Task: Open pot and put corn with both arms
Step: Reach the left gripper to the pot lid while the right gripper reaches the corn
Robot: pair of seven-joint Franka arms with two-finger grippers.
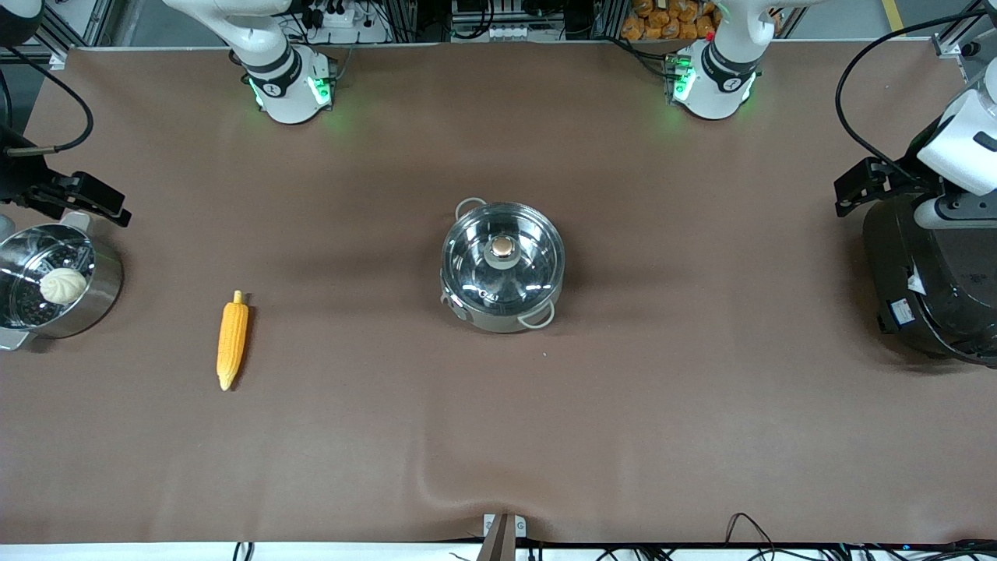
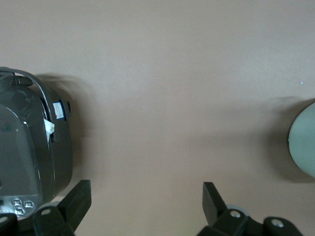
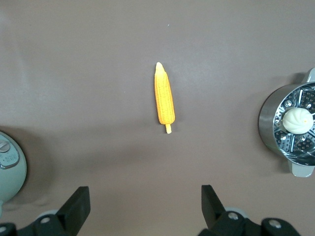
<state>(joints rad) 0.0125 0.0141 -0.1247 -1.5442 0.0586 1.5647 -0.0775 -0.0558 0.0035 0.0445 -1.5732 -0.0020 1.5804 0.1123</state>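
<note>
From my remote station, the brown tabletop (image 1: 639,405) fills nearly all I see, its matte covering rippled into a soft fold near the front edge, where a small grey bracket (image 1: 504,528) clamps it. Even overhead light leaves faint, blurred shadows on the surface. Along the top edge I see aluminium framing (image 1: 420,19), a white power strip (image 1: 339,17) and tangled black cables. A heap of orange packets (image 1: 670,19) sits past the tabletop's edge. More black cables (image 1: 748,526) trail along the white front border.
</note>
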